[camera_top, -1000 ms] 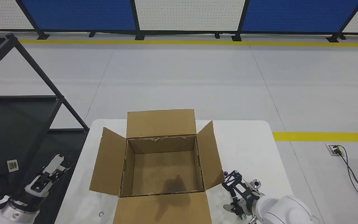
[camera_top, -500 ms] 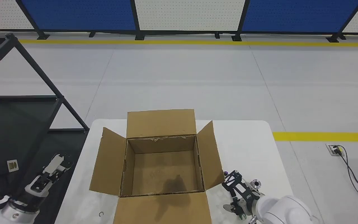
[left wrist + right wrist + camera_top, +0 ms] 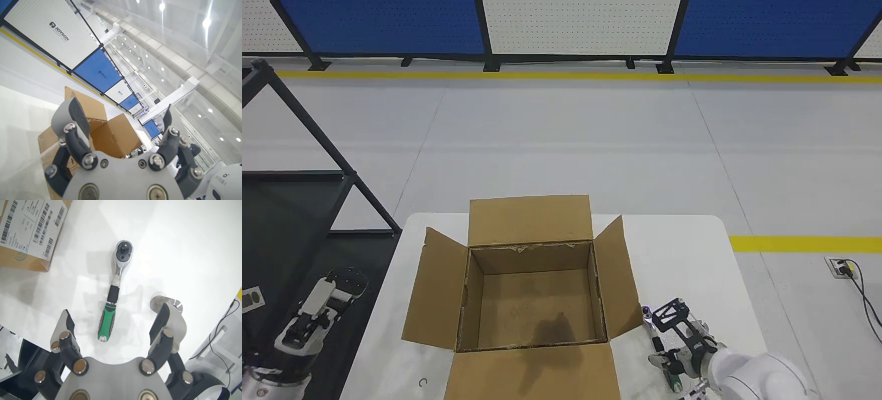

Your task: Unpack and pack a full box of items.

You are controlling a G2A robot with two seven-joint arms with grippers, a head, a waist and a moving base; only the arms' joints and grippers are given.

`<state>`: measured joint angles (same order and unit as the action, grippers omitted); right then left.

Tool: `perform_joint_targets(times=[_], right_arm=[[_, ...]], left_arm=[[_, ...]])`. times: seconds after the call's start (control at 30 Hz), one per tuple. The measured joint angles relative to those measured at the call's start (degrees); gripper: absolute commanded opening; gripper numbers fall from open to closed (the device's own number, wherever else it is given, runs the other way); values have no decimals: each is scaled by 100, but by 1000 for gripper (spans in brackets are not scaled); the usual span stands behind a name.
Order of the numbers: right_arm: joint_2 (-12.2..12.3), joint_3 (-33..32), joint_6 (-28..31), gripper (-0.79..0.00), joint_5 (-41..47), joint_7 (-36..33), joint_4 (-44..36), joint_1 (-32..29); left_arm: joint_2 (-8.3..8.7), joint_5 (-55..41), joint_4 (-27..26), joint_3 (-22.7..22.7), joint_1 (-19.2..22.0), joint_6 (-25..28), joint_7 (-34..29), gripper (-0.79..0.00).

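The box (image 3: 530, 220) is being kept open upward by four flaps splayed outward, so its inside is being left reachable from above. At 3 o'clock of it, the table (image 3: 682, 250) strip is being narrowed by the right flap. There the ratchet wrench (image 3: 115, 289) is being flanked by bare surface inside the right gripper's (image 3: 116, 311) spread fingers, one finger being crowded by a small metal disc (image 3: 176, 305). At 10 o'clock, off-table space is being crossed by a black frame (image 3: 312, 130).

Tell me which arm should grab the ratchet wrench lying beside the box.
Right. The right gripper, open, hangs over the ratchet wrench on the table beside the box. The left gripper sits off the table's other side, angled upward.
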<state>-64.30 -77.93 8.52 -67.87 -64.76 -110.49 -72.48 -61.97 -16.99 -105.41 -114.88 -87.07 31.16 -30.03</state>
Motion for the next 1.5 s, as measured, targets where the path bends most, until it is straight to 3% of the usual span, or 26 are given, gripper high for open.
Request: perform_joint_targets(times=[0.37, 0.63, 1.07, 1.13, 1.2, 1.37, 1.5], right_arm=[[-38, 436, 13, 0, -509, 629, 344, 63], [-115, 675, -223, 0, -323, 371, 865, 491], [-103, 632, -216, 0, -480, 417, 802, 449], [-103, 600, -265, -154, -469, 450, 775, 416], [-111, 584, -303, -394, -375, 392, 807, 440], [-138, 619, -347, -471, -155, 201, 1038, 595], [-169, 723, -357, -465, -21, 53, 1300, 786]], left_arm=[[32, -41, 110, -30, -48, 280, -395, 0], [35, -88, 120, -36, -63, 317, -447, 0], [35, -88, 120, -36, -63, 317, -447, 0], [35, -88, 120, -36, -63, 317, -447, 0], [35, -88, 120, -36, -63, 317, -447, 0], [35, -88, 120, -36, -63, 317, -447, 0], [35, -88, 120, -36, -63, 317, -447, 0]])
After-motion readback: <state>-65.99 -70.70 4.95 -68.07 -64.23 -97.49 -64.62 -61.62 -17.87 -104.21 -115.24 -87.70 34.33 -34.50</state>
